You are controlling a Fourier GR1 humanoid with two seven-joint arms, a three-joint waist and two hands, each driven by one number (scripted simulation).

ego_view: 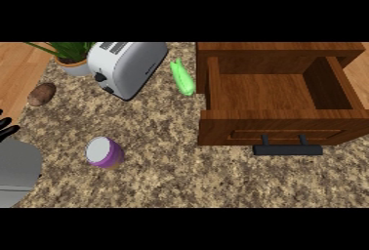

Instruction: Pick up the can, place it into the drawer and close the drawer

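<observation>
You have one can [105, 152], one drawer [277, 95], one toaster [127, 67], one potted plant [71, 57], one potato [42, 93] and one green vegetable [183, 77] on the speckled bench [187, 176]. The drawer stands pulled open, and you see only its bare wooden bottom inside. The can stands upright, just right of your left robot hand [7, 128], apart from it. That robot hand shows straight fingers at the left edge, holding nothing.

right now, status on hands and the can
Left hand resting at left edge, fingers up; right hand out of view. Can upright on counter, untouched. Drawer open, path clear.
</observation>
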